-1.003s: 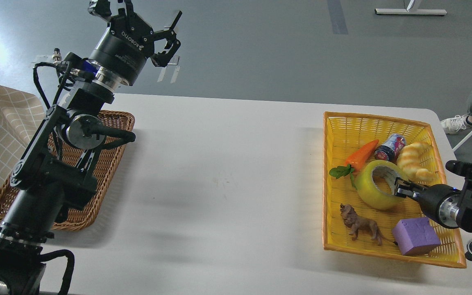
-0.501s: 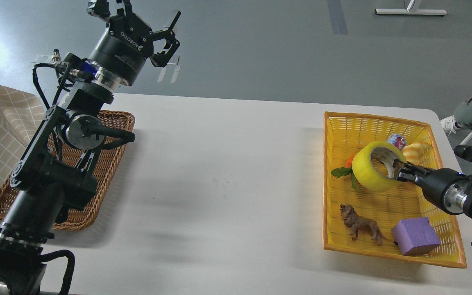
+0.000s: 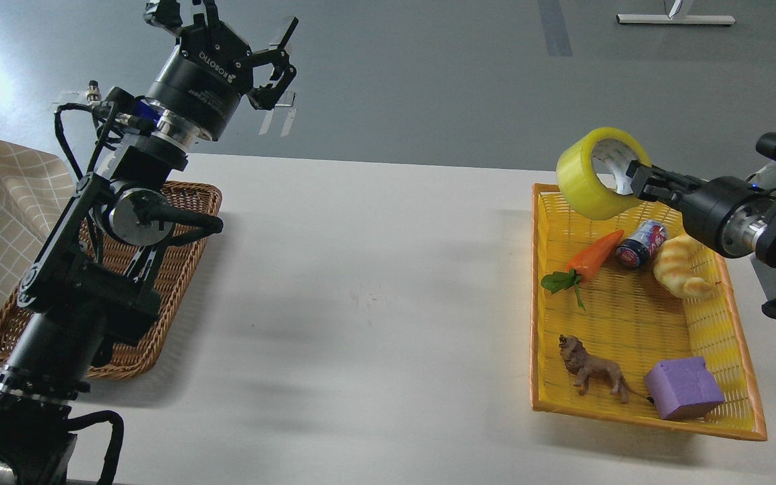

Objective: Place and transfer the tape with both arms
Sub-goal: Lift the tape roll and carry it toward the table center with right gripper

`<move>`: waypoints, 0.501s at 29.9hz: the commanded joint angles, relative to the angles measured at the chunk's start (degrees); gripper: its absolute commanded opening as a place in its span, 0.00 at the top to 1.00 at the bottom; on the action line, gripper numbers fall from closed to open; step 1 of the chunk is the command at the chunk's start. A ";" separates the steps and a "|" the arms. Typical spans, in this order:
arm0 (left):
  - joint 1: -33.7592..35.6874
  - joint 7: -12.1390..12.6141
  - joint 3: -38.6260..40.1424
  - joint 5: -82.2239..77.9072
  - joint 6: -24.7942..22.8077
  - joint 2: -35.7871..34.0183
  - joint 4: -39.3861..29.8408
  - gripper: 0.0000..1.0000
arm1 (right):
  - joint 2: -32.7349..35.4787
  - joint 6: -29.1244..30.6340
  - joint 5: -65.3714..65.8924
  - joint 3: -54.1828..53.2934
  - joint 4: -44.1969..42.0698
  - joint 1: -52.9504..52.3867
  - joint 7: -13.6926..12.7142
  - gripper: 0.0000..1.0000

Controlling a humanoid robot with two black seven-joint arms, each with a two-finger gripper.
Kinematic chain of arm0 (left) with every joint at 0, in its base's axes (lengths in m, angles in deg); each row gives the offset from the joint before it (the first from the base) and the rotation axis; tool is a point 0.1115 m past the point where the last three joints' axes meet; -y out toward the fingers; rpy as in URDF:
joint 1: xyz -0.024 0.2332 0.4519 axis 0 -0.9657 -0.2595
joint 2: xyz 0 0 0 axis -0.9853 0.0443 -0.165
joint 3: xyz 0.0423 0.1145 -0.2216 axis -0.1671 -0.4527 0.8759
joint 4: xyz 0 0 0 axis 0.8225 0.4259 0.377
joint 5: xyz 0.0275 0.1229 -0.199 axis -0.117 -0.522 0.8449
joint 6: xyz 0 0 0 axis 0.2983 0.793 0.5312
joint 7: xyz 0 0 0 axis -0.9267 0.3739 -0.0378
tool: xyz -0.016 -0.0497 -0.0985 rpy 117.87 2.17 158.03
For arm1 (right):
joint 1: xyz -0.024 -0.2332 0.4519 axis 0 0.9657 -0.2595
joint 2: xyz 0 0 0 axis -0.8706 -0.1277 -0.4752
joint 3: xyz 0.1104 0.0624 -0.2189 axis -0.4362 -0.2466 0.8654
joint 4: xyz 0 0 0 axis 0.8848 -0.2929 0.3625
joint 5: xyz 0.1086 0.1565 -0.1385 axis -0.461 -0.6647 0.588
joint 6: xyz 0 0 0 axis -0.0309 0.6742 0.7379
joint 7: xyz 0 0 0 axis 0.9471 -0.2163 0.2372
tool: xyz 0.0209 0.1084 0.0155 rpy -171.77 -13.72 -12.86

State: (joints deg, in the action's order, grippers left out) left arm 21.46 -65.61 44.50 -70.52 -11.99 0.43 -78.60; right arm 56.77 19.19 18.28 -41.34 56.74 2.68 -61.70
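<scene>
The tape (image 3: 587, 176), a thick yellow-green roll with a grey-white core, hangs in the air above the far left corner of the yellow basket (image 3: 541, 283). My right gripper (image 3: 636, 180) comes in from the right and is shut on the roll's rim, one finger inside the core. My left gripper (image 3: 240, 30) is raised high above the far left of the table, open and empty, far from the tape.
The yellow basket holds a toy carrot (image 3: 593, 254), a small can (image 3: 642, 243), a croissant toy (image 3: 681, 266), a lion figure (image 3: 591, 369) and a purple block (image 3: 684, 387). A brown wicker basket (image 3: 189, 222) lies at the left, behind my left arm. The white table (image 3: 361, 303) lies between the baskets.
My right gripper has lifted the tape out of the yellow basket, up and toward the far edge. The carrot and can now show in full. My left arm has not moved.
</scene>
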 commanded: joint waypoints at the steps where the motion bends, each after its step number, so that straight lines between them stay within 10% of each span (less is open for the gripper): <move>1: 0.08 0.09 0.05 0.01 0.00 -0.09 0.00 0.02 | -3.71 0.00 0.35 4.79 -1.63 -2.55 -0.10 1.00; 15: -0.01 0.00 0.22 0.01 0.09 -0.18 0.00 0.02 | -15.31 0.00 2.46 22.81 -11.64 -12.13 -0.19 1.00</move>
State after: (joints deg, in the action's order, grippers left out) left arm 21.55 -65.54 44.64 -70.52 -11.90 0.26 -78.60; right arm 43.60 19.19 20.68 -21.68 47.58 -7.11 -61.90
